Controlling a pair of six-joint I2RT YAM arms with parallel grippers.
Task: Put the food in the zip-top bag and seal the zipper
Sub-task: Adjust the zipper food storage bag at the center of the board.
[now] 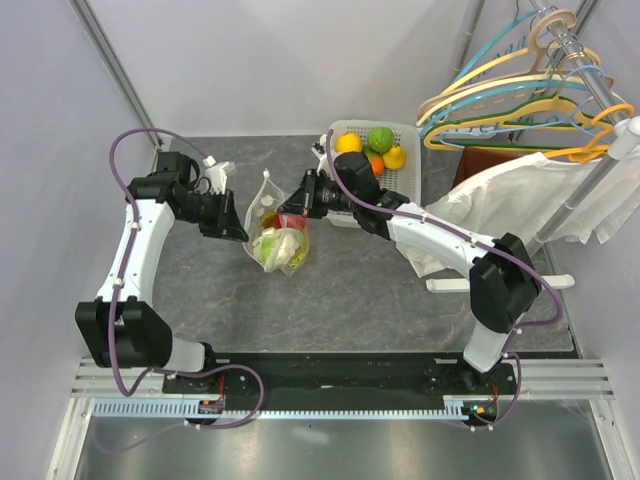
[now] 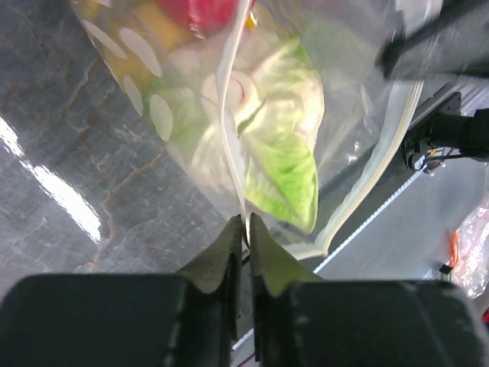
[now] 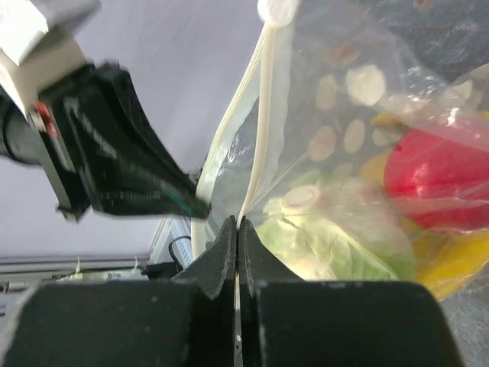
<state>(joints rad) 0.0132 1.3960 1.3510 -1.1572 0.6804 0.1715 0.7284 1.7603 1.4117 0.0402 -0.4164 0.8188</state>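
Clear zip-top bag (image 1: 270, 222) with pale round dots shows red, yellow and pale-green food (image 1: 285, 245), over grey veined table (image 1: 360, 290).

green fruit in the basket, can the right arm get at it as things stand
Probably not yet: the right claw is shut on the edge of the zip-top bag, though the green fruit lies uncovered nearby.

Light was bright, even; shadows stayed faint; glare streaked table (image 2: 55, 193); wrist views were soft, bag (image 2: 164, 115) blurred close-up.
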